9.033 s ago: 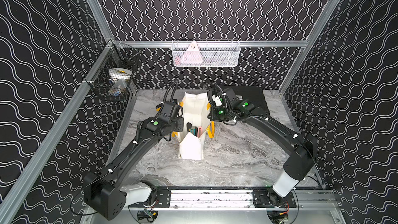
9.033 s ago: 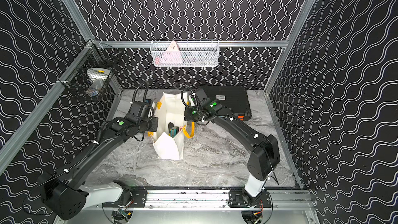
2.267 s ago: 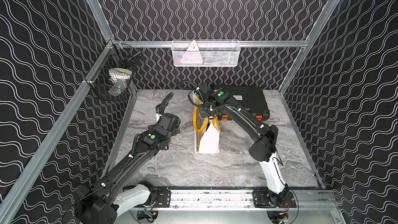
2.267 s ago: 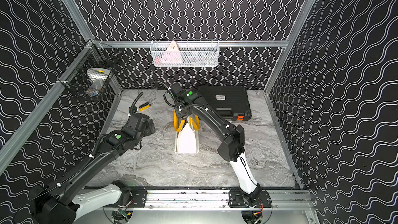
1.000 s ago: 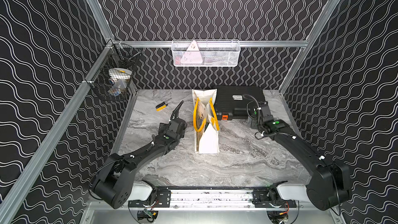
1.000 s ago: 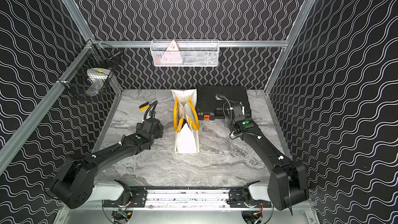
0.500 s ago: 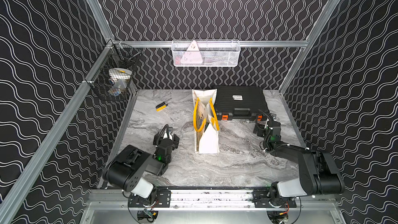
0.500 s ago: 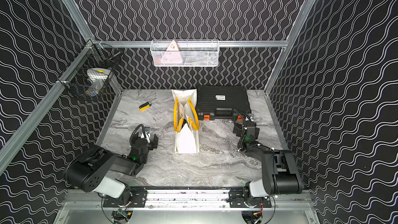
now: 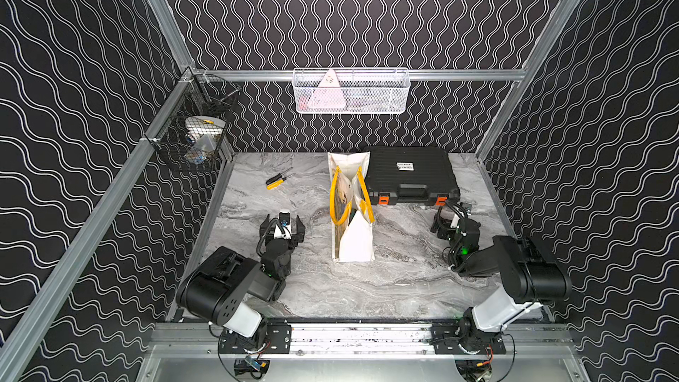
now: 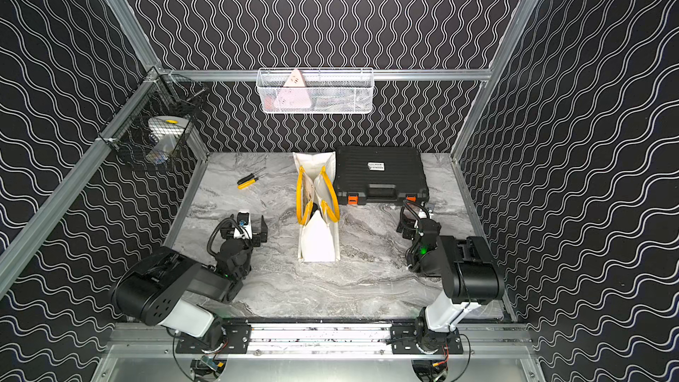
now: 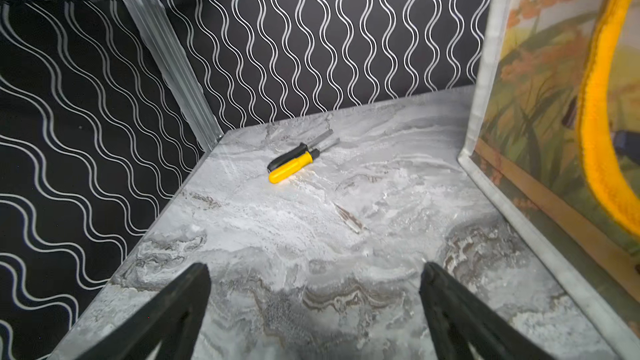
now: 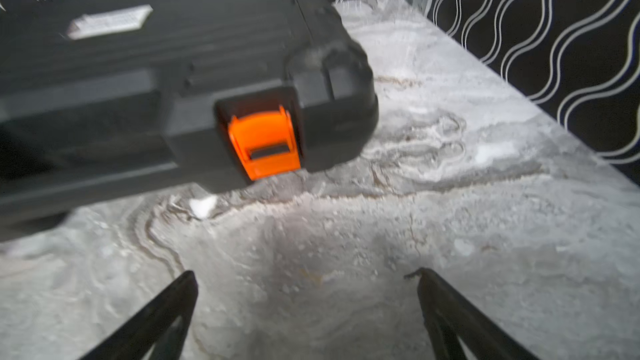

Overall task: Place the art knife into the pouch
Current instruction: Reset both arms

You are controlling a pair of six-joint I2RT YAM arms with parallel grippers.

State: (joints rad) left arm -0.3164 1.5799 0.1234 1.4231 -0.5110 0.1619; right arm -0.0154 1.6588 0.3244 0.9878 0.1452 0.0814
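The white gusseted pouch (image 9: 354,248) with yellow loop handles (image 9: 334,196) stands upright in the middle of the grey marbled table (image 9: 330,288), and both top views show its mouth open upward. Its far end is just beside the black hard plastic case (image 9: 409,174), which lies flat at the back of the table on the right. The left wrist view shows the printed face of the pouch (image 11: 540,105), with golden plants on it. I cannot make out the art knife. A dark shape (image 10: 312,210) shows inside the mouth of the pouch, between the handles, but I cannot tell what it is. Two small screwdrivers (image 9: 277,180), one with a yellow handle and one with a black handle, lie side by side on the table at the back left, well apart from the pouch. The left gripper (image 9: 283,223) is low over the table on the left of the pouch. Its jaws are spread wide and nothing is between them, as the left wrist view (image 11: 313,271) also shows. The right gripper (image 9: 450,216) is low near the front right corner of the case, by an orange latch (image 12: 263,143). Its jaws are spread wide too and they hold nothing (image 12: 304,275). Both arms are folded low, close to their bases.
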